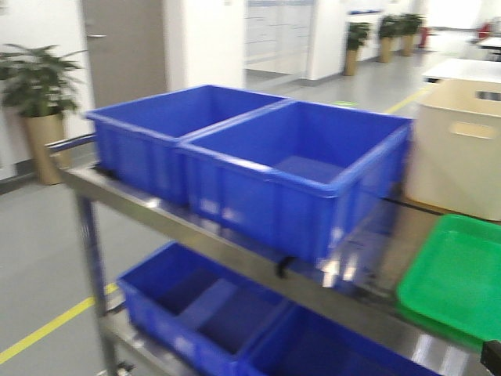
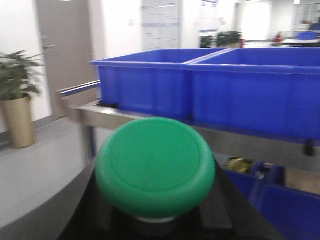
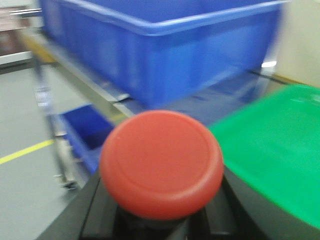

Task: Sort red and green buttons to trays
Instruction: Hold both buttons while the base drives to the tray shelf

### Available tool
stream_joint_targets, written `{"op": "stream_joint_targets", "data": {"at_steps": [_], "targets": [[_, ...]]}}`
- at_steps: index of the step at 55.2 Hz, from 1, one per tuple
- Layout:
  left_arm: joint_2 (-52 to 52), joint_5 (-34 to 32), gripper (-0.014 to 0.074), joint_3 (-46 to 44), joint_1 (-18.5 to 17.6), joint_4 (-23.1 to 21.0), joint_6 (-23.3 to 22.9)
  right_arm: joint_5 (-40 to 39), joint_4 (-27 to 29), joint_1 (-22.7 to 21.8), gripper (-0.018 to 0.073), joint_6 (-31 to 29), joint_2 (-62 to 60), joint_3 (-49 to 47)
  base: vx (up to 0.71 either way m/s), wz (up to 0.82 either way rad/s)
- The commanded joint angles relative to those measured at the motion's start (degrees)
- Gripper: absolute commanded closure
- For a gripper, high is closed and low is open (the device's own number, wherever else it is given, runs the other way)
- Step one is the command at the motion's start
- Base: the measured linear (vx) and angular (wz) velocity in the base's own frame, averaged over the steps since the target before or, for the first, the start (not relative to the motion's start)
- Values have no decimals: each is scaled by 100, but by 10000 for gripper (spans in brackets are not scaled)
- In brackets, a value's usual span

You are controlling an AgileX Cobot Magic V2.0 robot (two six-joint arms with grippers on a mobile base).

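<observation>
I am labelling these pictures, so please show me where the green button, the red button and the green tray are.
green button [image 2: 156, 162]: left wrist view, middle of its round cap.
red button [image 3: 161, 160]: right wrist view, middle of its round cap.
green tray [image 1: 462, 274]: front view, bare floor of the tray.

Table: steel rack with two tiers
Upper tier, left: two deep blue crates side by side, rims meeting
Upper tier, right: cream bin at the back, green tray nearer the front edge
Lower tier: lower blue crates
</observation>
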Motion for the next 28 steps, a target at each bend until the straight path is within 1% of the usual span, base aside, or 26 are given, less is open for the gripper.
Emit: {"op": "stream_joint_targets", "data": {"at_steps": [1,11,28], "targets": [[25,-499,596,-185,-9,-74,-44,-522,-36,-8,569,-18,-2,-168,19,-83],[25,-499,596,-185,-9,-74,-44,-522,-36,-8,569,-18,-2,-168,17,-69],[25,-499,596,-185,-9,-74,-44,-522,-36,-8,569,-18,-2,-168,15,-58]]}}
